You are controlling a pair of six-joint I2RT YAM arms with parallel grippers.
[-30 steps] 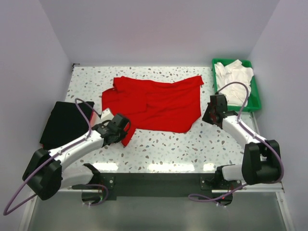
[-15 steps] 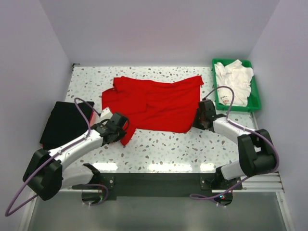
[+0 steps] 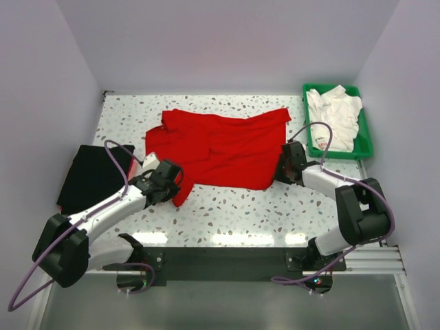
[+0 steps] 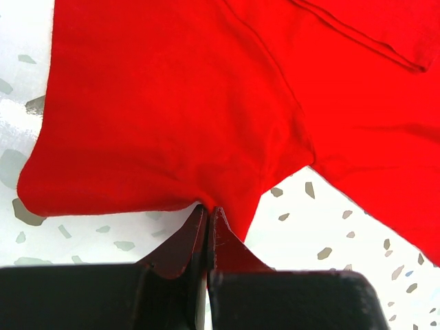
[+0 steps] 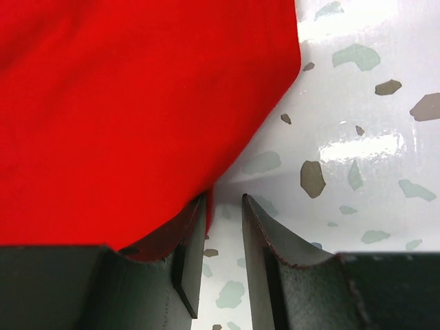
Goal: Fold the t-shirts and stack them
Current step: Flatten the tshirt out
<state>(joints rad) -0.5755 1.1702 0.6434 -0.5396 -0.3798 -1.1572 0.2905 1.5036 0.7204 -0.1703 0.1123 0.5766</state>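
Red t-shirt [image 3: 220,148] is lying spread out mid-worktop [image 3: 234,210], with your left claw [image 4: 208,213] pinched tight on its near-left edge, while your right claw [image 5: 224,206] sits at the near-right corner, jaws apart, cloth edge just draped over one finger.

The top external camera looks down and forward from high above and behind the arm bases, far enough to take in the whole red t-shirt [image 3: 220,148], the speckled table [image 3: 234,206] around it, the black t-shirt [image 3: 89,175] to its left and the green tray [image 3: 367,134] to its right. The left wrist camera sits very close at the red t-shirt's near left corner, looking past the left gripper [image 4: 207,212] across the cloth; the right wrist camera is as close at its near right edge, looking down past the right gripper [image 5: 224,201]. Both patches lie within the top view.
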